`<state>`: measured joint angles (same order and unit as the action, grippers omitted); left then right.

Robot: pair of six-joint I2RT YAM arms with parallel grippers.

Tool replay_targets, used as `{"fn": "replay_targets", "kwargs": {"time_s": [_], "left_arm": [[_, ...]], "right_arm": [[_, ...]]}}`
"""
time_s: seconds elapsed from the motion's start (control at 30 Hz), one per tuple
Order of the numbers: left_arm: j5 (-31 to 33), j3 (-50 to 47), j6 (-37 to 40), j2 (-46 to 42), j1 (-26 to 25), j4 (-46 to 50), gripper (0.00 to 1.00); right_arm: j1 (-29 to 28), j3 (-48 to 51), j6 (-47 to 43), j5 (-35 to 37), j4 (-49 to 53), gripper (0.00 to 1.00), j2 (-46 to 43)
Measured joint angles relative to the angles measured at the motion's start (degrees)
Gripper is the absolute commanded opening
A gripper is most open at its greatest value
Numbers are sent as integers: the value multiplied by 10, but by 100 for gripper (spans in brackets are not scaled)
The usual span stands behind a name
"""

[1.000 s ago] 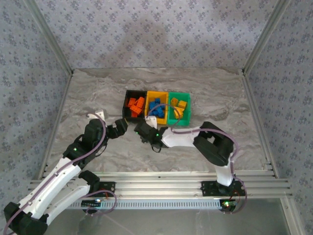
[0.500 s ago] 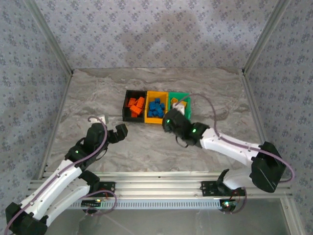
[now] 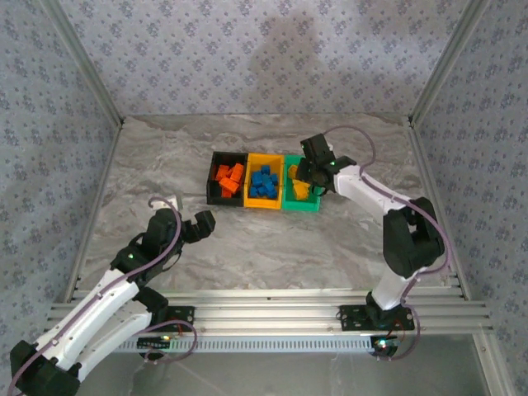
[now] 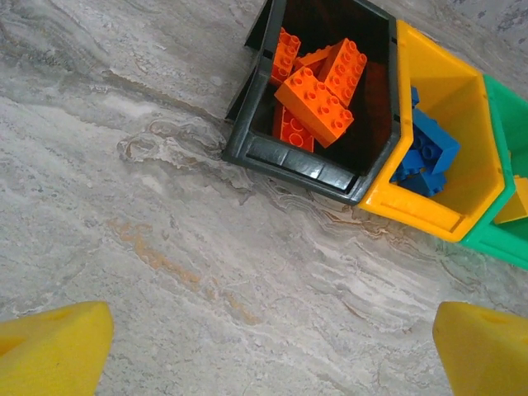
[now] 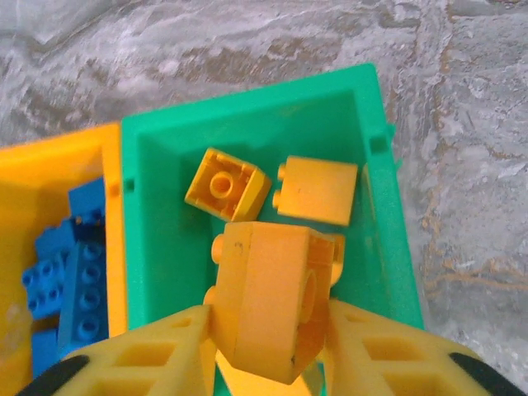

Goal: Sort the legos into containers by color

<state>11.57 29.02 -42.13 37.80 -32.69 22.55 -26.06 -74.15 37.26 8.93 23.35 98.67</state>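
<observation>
Three joined bins sit mid-table: a black bin (image 3: 213, 183) with red-orange legos (image 4: 318, 95), a yellow-orange bin (image 3: 264, 205) with blue legos (image 3: 264, 181), and a green bin (image 3: 302, 205) with yellow-orange legos (image 5: 227, 186). My right gripper (image 3: 310, 169) hangs over the green bin (image 5: 161, 239), letting go of a yellow-orange lego (image 5: 268, 301). My left gripper (image 3: 205, 221) stands open over bare table, near-left of the black bin (image 4: 313, 165); nothing lies between its fingertips (image 4: 49, 346).
Metal frame posts and patterned walls close in the table (image 3: 165, 165) on three sides. A rail (image 3: 264, 309) runs along the near edge by the arm bases. The marble surface round the bins is bare.
My right gripper has swung from the table near the black bin's front, rightward and away, to above the green bin, carrying the yellow-orange lego. The left arm has barely moved.
</observation>
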Motion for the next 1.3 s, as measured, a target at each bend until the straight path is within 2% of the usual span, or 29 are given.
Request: {"fn": "replay_targets", "kwargs": {"time_s": [0.03,0.1,0.3,0.4,0.47,0.57,0.63,0.77,0.87,1.03,1.17,1.3], "left_arm": [[0,-1,0,0,0,0,100],[0,-2,0,0,0,1,100],[1,-2,0,0,0,1,99],[7,-2,3,0,0,1,100],[16,-2,7,0,0,0,100],[34,-2,13,0,0,-13,100],[54,-4,23,0,0,-42,100],[107,-6,64,14,4,-108,100],[147,-5,123,61,44,-177,100],[204,38,219,227,174,-245,100],[231,48,281,329,224,-287,100],[225,17,312,372,256,-364,100]], "right_arm": [[4,-7,-2,-2,1,62,9],[10,-14,-8,-6,5,67,16],[9,0,-23,-7,-10,71,-10],[0,60,-27,-6,-43,73,-98],[-10,108,-34,-2,-71,79,-174],[-32,182,-43,21,-120,99,-286],[-49,228,-41,54,-146,100,-345],[-65,313,-27,122,-177,100,-408],[-67,360,-6,165,-173,100,-430],[-54,381,11,202,-154,100,-452],[-34,388,11,215,-154,100,-460],[-15,401,11,220,-154,100,-462]]}}
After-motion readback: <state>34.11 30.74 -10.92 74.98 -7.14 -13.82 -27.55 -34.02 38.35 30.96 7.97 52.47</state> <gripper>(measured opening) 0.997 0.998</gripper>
